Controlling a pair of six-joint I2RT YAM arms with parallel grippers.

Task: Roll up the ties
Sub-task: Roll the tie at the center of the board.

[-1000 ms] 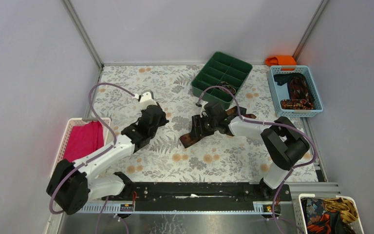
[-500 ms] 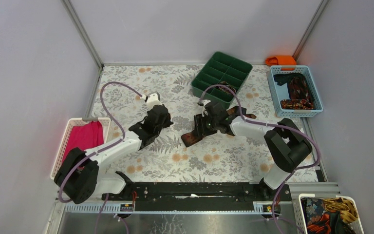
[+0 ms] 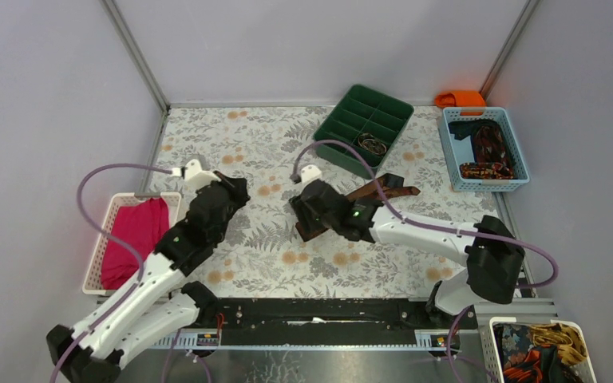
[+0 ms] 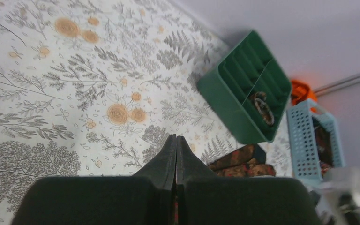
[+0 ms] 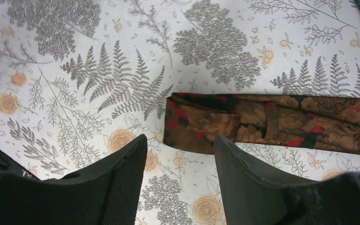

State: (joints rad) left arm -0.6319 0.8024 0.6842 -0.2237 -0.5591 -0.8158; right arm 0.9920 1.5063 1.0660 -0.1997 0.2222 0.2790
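A dark red-black tie with orange-tan patterns (image 3: 386, 191) lies flat on the floral table, running from mid-right down-left to its wide end. The right wrist view shows that wide end (image 5: 243, 123) folded back over the tie. My right gripper (image 3: 303, 217) hovers open just short of the wide end, its jaws (image 5: 180, 150) apart and empty. My left gripper (image 3: 230, 190) is shut and empty, well left of the tie. In the left wrist view its fingertips (image 4: 176, 138) press together and the tie (image 4: 240, 161) lies beyond them to the right.
A green compartment tray (image 3: 343, 136) stands at the back with a rolled tie (image 3: 373, 145) in one cell. A blue basket (image 3: 447, 152) holds more ties at the right. An orange cloth (image 3: 460, 99) lies behind it. A white basket (image 3: 116, 199) with magenta cloth (image 3: 132, 231) sits left; another basket (image 3: 496, 325) is front right.
My left arm has pulled back to the left, away from the tie. My right gripper has risen higher above the tie.
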